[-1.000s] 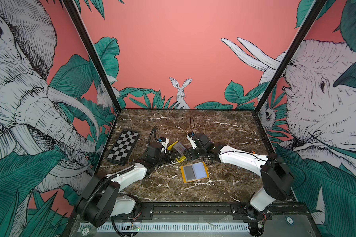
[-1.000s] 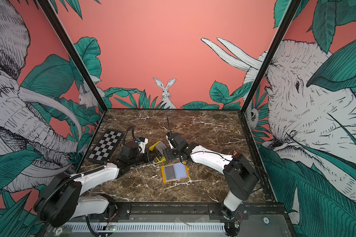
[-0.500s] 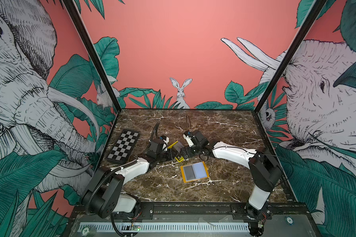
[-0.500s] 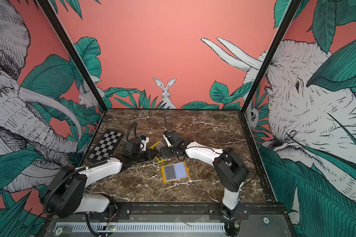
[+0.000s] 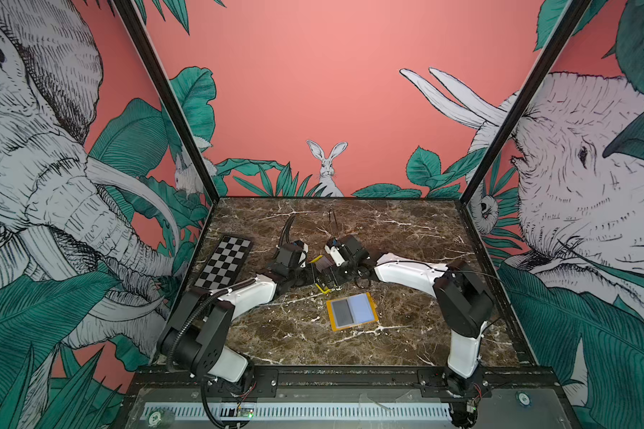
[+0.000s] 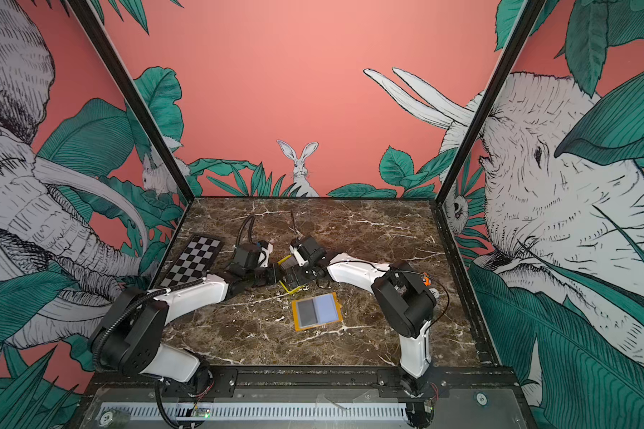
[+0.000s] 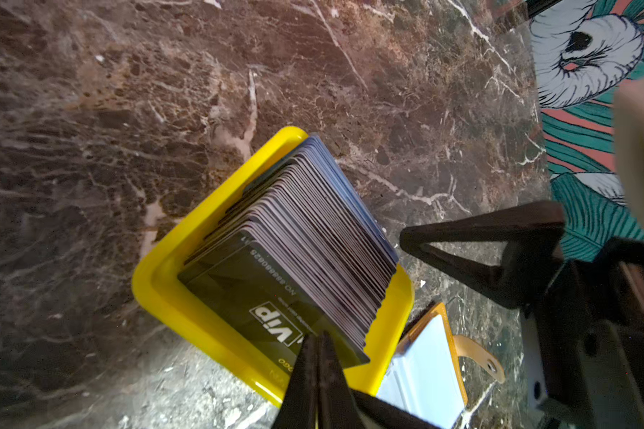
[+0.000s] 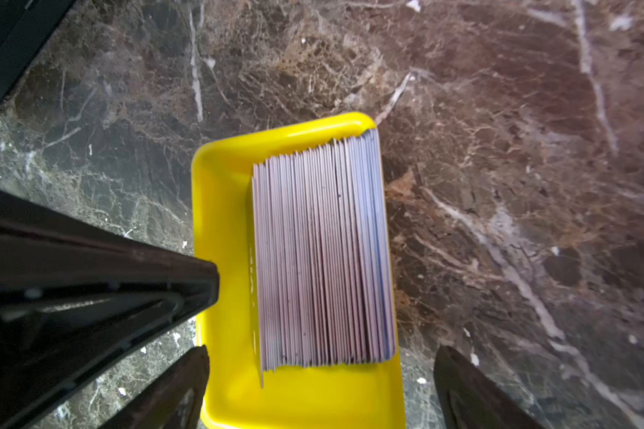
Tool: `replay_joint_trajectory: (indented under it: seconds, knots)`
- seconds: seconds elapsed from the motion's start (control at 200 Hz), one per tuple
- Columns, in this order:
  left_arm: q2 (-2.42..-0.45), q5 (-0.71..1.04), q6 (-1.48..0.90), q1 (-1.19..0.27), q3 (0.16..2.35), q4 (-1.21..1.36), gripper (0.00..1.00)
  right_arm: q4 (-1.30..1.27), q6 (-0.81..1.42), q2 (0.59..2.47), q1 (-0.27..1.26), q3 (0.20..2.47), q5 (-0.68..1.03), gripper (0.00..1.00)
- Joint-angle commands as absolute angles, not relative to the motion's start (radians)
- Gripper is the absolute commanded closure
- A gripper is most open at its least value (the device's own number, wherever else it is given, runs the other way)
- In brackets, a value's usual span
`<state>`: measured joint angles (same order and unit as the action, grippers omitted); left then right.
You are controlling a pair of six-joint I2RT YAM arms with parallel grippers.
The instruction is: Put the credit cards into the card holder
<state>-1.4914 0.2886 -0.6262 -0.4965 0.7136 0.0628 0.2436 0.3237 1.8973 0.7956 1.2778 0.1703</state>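
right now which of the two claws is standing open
The right claw, its jaws spread either side of the bright yellow plastic tray. The left claw is shut, at the front black "VIP" card.

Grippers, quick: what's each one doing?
Left gripper: shut, tips at the credit cards; hold unclear.
Right gripper: open, empty, straddling yellow tray.

The left arm (image 5: 251, 295) and right arm (image 5: 406, 273) are stretching forward low, left pincer (image 7: 316, 341) pinching shut, right pincer (image 8: 322, 356) gaping wide.
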Motion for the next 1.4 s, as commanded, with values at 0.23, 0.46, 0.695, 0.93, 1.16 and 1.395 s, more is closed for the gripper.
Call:
replay_joint_trajectory:
  seconds: [0.23,0.46,0.695,0.93,1.16,1.395]
  knots:
    - [-1.535,0.257,-0.639,-0.492,0.762,-0.006,1.0,0.229,0.319,1.931,0.79,1.303,0.172,0.08]
    - [-1.552,0.257,-0.644,-0.492,0.756,-0.01,1.0,0.223,0.316,1.953,0.79,1.305,0.154,0.08]
    - [-1.546,0.251,-0.643,-0.492,0.75,-0.019,1.0,0.227,0.326,1.955,0.787,1.305,0.11,0.09]
    - [-1.543,0.256,-0.637,-0.492,0.75,-0.026,1.0,0.229,0.333,1.927,0.771,1.305,0.092,0.1]
    - [-1.545,0.261,-0.638,-0.492,0.747,-0.022,1.0,0.245,0.322,1.903,0.761,1.305,0.084,0.1]
    - [-1.555,0.265,-0.638,-0.492,0.747,-0.017,1.0,0.255,0.315,1.877,0.76,1.305,0.083,0.1]
